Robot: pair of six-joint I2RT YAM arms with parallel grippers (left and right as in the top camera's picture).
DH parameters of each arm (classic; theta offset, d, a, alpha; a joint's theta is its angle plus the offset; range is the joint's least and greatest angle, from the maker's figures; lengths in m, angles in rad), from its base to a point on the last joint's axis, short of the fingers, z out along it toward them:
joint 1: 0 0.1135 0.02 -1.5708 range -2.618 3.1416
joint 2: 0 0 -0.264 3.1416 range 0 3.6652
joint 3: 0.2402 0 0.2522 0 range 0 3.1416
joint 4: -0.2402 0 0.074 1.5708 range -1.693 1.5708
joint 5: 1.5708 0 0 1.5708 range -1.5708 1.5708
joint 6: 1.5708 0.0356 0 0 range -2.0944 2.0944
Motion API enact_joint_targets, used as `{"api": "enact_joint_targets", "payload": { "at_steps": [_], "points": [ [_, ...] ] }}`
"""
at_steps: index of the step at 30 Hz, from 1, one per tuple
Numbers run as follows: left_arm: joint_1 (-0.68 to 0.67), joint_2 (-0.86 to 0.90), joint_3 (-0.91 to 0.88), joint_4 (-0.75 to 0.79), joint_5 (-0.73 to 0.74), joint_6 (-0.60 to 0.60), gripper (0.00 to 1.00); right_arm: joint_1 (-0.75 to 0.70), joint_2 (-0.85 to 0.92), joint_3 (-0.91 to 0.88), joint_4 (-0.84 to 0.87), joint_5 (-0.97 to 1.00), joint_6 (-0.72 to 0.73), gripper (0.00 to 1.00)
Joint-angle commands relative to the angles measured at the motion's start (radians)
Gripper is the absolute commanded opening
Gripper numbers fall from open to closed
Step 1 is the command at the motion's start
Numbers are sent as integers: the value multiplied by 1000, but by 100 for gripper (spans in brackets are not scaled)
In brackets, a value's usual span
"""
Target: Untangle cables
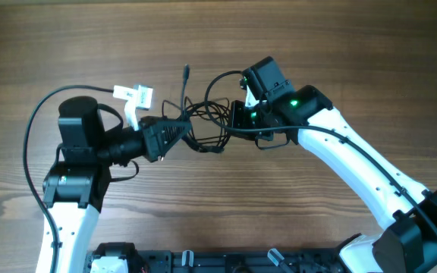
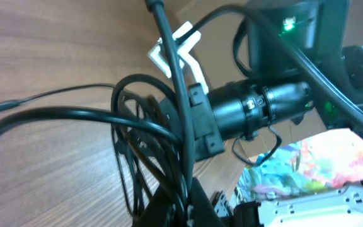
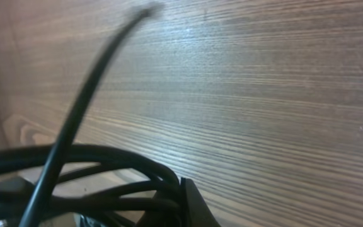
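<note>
The cables (image 1: 207, 121) are a tangle of thin black cords held up above the wood table between my two grippers. One loose end (image 1: 185, 73) points away towards the far side. My left gripper (image 1: 179, 133) reaches in from the left and is shut on the bundle; in the left wrist view the cords (image 2: 150, 126) loop up out of its jaws (image 2: 183, 205). My right gripper (image 1: 237, 117) comes in from the right and is shut on the tangle's other side. In the right wrist view several cords (image 3: 106, 180) press against one finger (image 3: 194, 205); the other finger is hidden.
The left arm's black camera unit (image 1: 135, 97) with its thick black cable (image 1: 33, 121) sits behind the left gripper. The right arm's black wrist (image 2: 257, 107) shows in the upper right of the left wrist view. The arm bases (image 1: 203, 262) stand at the table's front edge.
</note>
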Motion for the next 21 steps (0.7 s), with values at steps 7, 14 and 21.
{"api": "enact_joint_targets", "payload": {
  "at_steps": [7, 14, 21],
  "points": [
    [27, 129, 40, -175, 160, 352, 4, -51, -90, -38, 30, -85, -263, 4],
    [27, 207, 40, -178, 502, 565, 4, -103, -134, -38, 23, -105, -311, 4],
    [27, 208, 40, -175, 132, 422, 18, -219, -134, -38, -26, -39, -135, 4]
  ]
}}
